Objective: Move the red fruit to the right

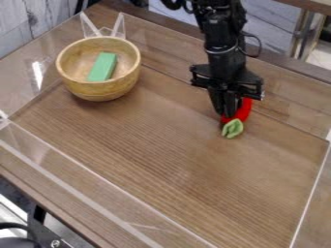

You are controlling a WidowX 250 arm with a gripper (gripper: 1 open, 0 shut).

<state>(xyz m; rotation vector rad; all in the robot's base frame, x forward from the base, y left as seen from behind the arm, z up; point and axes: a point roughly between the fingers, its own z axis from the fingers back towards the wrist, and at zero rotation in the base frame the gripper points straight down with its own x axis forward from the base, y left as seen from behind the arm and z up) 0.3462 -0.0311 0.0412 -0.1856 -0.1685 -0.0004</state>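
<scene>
The red fruit [237, 119] is a small strawberry-like toy with its green leafy cap pointing down, at the right side of the wooden table. My black gripper [231, 109] comes down on it from above and is shut on its red upper part. The fruit's cap sits at or just above the table surface; I cannot tell whether it touches.
A wooden bowl [77, 85] stands at the back left with a flat green block [104, 66] inside. Clear plastic walls [39, 160] border the table [155, 165]. Chair and table legs show behind the far edge.
</scene>
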